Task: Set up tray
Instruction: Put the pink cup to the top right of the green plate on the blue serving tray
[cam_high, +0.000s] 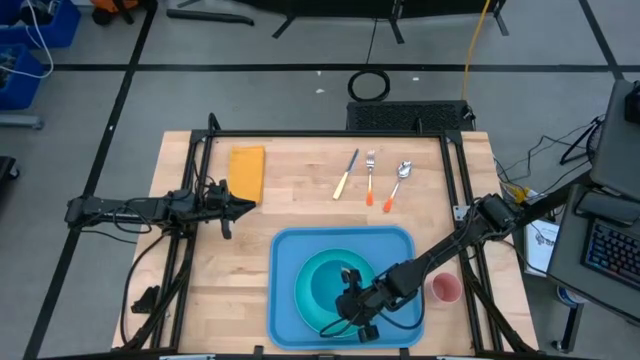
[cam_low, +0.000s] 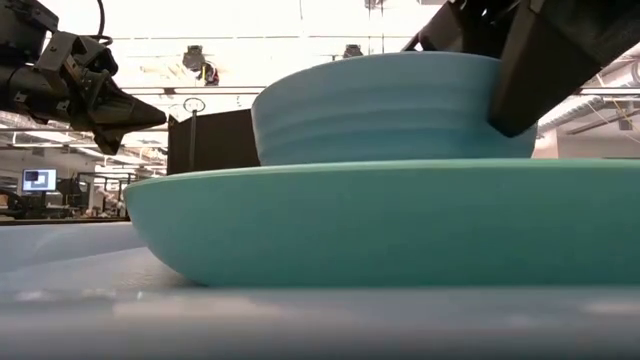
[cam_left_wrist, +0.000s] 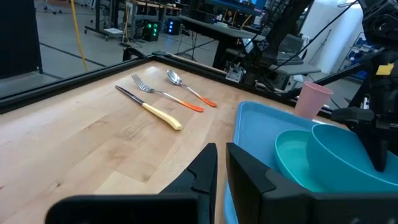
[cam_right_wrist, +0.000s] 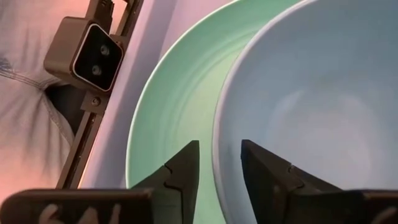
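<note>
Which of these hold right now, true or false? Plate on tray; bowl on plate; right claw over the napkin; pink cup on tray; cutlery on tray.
1. The turquoise plate sits on the blue tray. True.
2. The bowl rests on the plate. True.
3. The right claw is over the napkin. False: it is at the bowl's rim; the orange-yellow napkin lies near the left claw.
4. The pink cup stands on the tray. False: it stands on the table beside it.
5. The knife, fork and spoon lie on the tray. False: they lie on the table beyond it.
</note>
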